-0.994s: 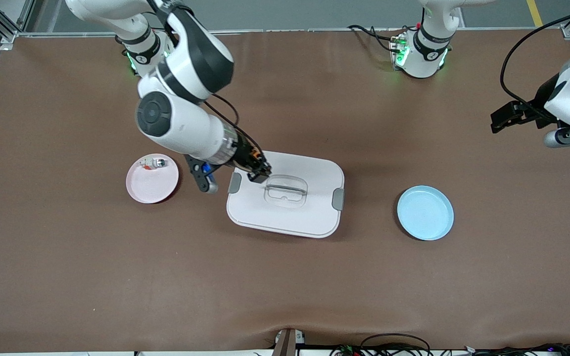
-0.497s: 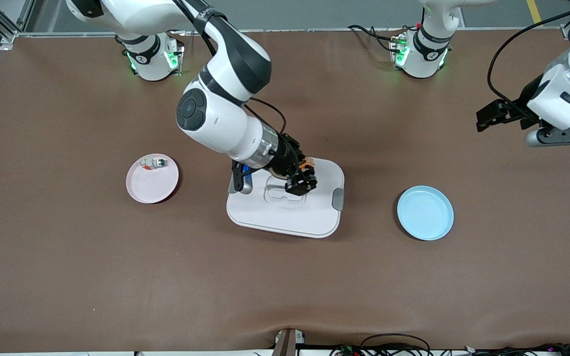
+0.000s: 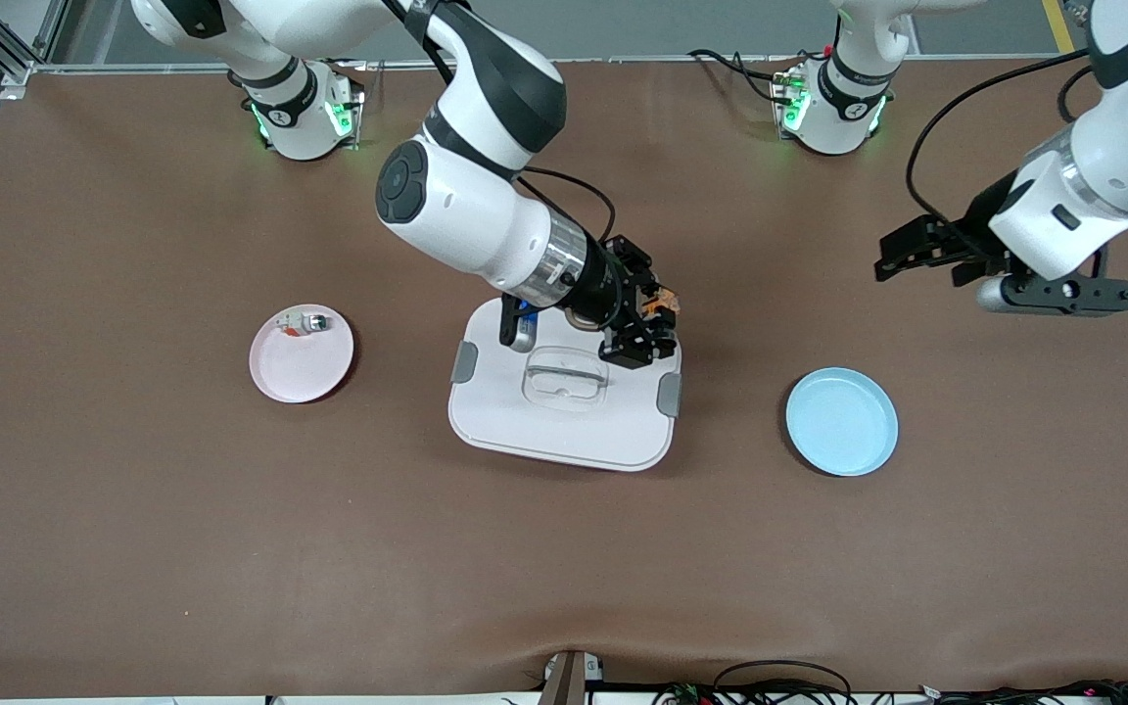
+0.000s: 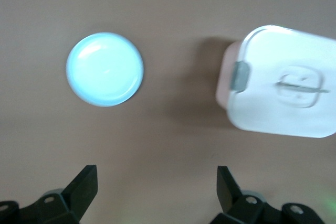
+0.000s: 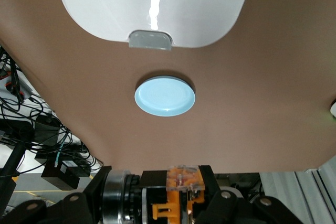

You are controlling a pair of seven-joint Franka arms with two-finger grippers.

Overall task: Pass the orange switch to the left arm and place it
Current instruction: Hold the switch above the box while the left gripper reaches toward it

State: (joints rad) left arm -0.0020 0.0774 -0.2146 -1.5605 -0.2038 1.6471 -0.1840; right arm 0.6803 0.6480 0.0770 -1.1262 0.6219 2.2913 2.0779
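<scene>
Now farther along than half a second ago, the right gripper [image 3: 650, 328] hangs over the box [image 3: 564, 426] edge nearest the left arm, clenched on the orange switch [image 3: 662, 304]; its axis cannot be told. Meanwhile the left gripper [image 3: 902, 257], jaws spread, has moved inward over bare table [image 3: 750, 245] above the blue plate [image 3: 841, 422].

Right gripper [image 3: 638, 343] raised, tilted; left gripper [image 4: 156, 184] raised, fingers [image 4: 84, 184] spread.

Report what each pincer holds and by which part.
Right pincer, over the box, is shut on the orange switch; which part cannot be told. Left pincer is open, holding nothing.
</scene>
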